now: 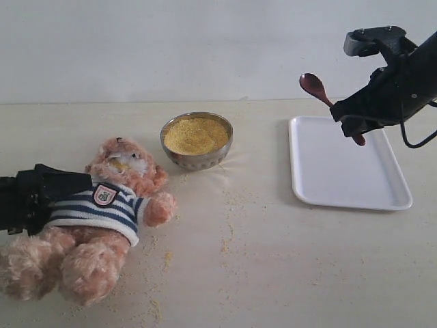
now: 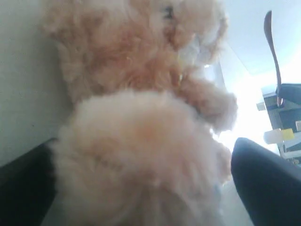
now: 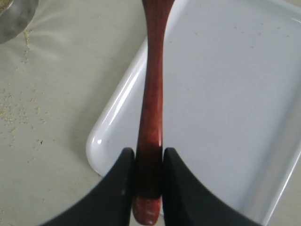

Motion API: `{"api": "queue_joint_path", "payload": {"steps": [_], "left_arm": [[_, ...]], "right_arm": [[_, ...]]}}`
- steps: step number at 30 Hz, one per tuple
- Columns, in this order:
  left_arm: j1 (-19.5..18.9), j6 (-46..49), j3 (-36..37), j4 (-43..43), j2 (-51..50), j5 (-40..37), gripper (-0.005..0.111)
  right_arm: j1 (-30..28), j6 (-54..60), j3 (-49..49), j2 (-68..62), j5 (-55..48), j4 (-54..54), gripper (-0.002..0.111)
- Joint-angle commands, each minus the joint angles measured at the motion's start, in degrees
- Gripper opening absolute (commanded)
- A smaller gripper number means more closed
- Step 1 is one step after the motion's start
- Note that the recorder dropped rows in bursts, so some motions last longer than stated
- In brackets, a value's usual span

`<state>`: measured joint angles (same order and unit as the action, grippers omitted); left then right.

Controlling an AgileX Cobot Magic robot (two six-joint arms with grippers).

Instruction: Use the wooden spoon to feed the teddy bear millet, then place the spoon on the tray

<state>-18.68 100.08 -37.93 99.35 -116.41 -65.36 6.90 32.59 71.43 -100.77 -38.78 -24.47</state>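
Note:
The teddy bear [image 1: 109, 205] lies on its back at the table's left, with yellow specks on its muzzle. My left gripper [image 1: 65, 186] reaches in from the left, partly hiding its striped shirt. In the left wrist view the bear's fur [image 2: 141, 117] fills the space between the wide-apart fingers [image 2: 268, 183], and a sliver of light shows beside one finger. My right gripper [image 1: 347, 117] hangs above the white tray [image 1: 341, 171] and is shut on the handle of the wooden spoon [image 1: 315, 89], whose bowl points up and left. The right wrist view shows the spoon [image 3: 153, 94] pinched over the tray's corner [image 3: 225, 94]. Millet [image 1: 196, 134] fills a metal bowl.
The metal bowl [image 1: 196, 160] stands at mid-table between the bear and the tray. Loose millet grains [image 1: 229, 232] are scattered over the table in front of it and by the bear's legs. The bowl's rim [image 3: 14, 19] shows in a corner of the right wrist view.

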Motion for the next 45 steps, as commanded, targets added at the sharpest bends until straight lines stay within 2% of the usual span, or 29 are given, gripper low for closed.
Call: {"api": "queue_joint_path", "payload": {"steps": [1, 14, 17, 22, 24, 27, 31, 38, 40, 43, 45], "left_arm": [[-3.8, -2.4, -2.2, 0.1, 0.1, -4.5, 0.083], [-13.2, -2.6, -3.6, -5.5, 0.1, -4.6, 0.034], [-15.6, -2.8, -4.1, -5.9, 0.1, -4.6, 0.034], [-18.3, -2.8, -4.2, -5.7, 0.1, -4.6, 0.046], [-18.9, -2.8, -4.2, -5.3, 0.1, -4.6, 0.045], [-19.0, -2.8, -4.2, -3.2, 0.1, -4.6, 0.033], [-19.0, -6.9, -4.6, 0.1, 0.3, -4.6, 0.005], [-19.0, -8.6, -7.3, 0.6, 5.8, -4.6, 0.005], [-19.0, -8.3, -7.7, 0.6, 9.3, -0.4, 0.005], [-18.5, -9.4, -7.3, 0.6, 16.2, 16.1, 0.005], [-17.2, -13.3, -6.3, 0.6, 21.7, 30.7, 0.005]], "right_arm": [[-0.4, 0.5, 0.0, 0.2, 0.2, -0.3, 0.0], [-0.4, 0.5, 0.0, 0.2, 0.5, -0.5, 0.0], [-0.4, 0.5, 0.0, 0.2, 0.5, -0.5, 0.0], [-0.4, 0.5, 0.0, 0.2, 0.9, -0.5, 0.0], [-0.4, 0.5, 0.0, 0.2, 0.9, -0.5, 0.0], [-0.4, 0.5, 0.0, 0.2, 1.0, -0.5, 0.0], [-0.4, 0.5, 0.0, 0.2, 1.0, -0.5, 0.0], [-0.4, 0.5, 0.0, 0.2, 0.8, -0.6, 0.0], [-0.4, 0.5, 0.0, 0.2, 1.1, -0.6, 0.0], [-0.4, 0.5, 0.0, 0.2, 1.6, -0.6, 0.0], [-0.4, 0.5, 0.0, 0.2, 1.7, -0.6, 0.0]]}}
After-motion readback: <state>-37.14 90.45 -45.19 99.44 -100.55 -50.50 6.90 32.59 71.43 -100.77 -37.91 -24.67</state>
